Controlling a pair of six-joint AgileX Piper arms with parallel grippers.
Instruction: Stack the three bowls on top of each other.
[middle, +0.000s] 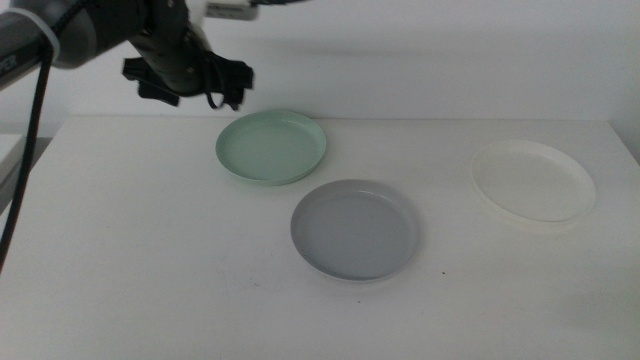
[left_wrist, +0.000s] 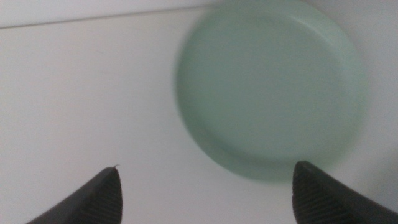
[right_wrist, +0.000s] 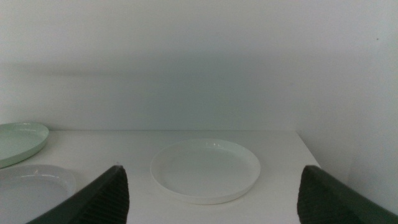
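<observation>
mint green bowl (middle: 271, 147), pale grey bowl (middle: 355, 229), white bowl (middle: 532, 181), white table (middle: 140, 260)

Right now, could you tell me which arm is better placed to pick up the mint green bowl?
Left: its open end effector hangs over the mint green bowl.

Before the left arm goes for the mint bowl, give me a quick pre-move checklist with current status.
1. Left gripper open: ok, jaws spread wide.
2. Left gripper holds nothing: ok.
3. Mint green bowl in the left wrist view: ok, though blurred and not centred between the jaws.
4. Bowls separate, none stacked: ok; pale grey bowl and white bowl lie apart on the table.
5. Right gripper out of the way: ok, open, facing the white bowl, absent from the middle view.
6. Height above the mint bowl's rim: cannot tell.
</observation>
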